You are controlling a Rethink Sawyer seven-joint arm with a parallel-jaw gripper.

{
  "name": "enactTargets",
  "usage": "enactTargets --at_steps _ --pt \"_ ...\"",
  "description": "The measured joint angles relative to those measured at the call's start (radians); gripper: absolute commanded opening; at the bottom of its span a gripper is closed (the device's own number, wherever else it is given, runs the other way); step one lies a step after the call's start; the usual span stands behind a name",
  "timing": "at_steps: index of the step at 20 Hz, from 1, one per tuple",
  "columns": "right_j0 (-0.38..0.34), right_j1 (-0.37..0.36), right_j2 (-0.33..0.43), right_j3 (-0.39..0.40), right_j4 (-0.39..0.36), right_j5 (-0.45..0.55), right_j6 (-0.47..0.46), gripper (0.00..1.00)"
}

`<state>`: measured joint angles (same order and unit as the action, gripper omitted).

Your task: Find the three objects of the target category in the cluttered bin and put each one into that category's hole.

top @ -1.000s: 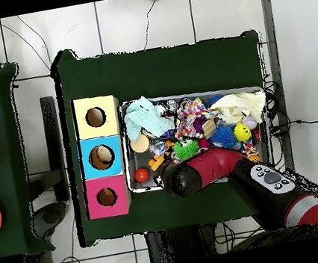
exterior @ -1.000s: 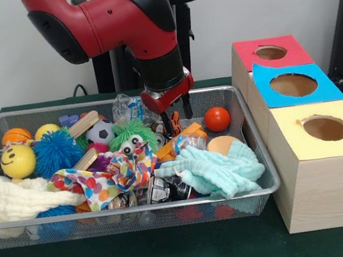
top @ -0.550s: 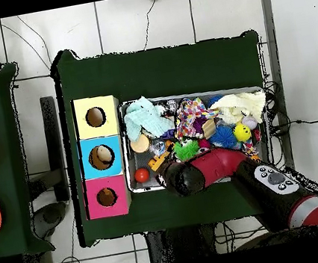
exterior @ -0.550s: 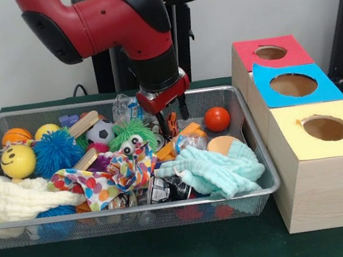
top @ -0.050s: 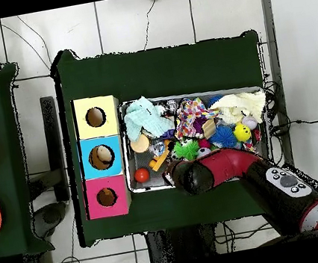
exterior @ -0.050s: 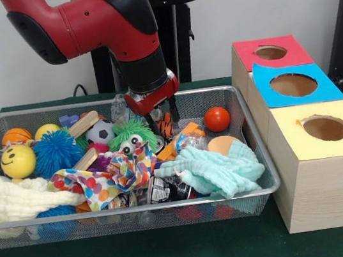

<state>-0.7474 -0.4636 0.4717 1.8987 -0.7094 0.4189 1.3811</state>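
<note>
Gripper (exterior @ -0.050s: 160, 118) – centre frame, open by a small orange striped toy (exterior @ -0.050s: 166, 125) in the bin (exterior @ -0.050s: 252, 149); grip it, lift straight, clear the rim – then cross to the boxes (exterior @ -0.050s: 294, 87).

The hand (exterior @ -0.050s: 160, 115) has shifted away from the red ball (exterior @ -0.050s: 217, 119), toward the green fuzzy toy (exterior @ -0.050s: 132, 134). It is open by a small orange striped toy (exterior @ -0.050s: 166, 124), still in the clutter it sat in a second ago.

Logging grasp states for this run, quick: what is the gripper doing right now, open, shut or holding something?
Gripper: in the bin, open by a small orange striped toy.
</note>
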Motion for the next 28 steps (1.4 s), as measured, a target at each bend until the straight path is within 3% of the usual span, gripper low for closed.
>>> enactTargets --at_steps 25,26,28 --pt "-0.001 0.0 0.001 0.0 0.0 0.0 0.0 1.0" --pt "-0.001 0.0 0.001 -0.001 0.0 0.0 0.0 0.0" --pt "-0.001 0.0 0.001 -0.001 -0.003 0.0 0.0 0.0"
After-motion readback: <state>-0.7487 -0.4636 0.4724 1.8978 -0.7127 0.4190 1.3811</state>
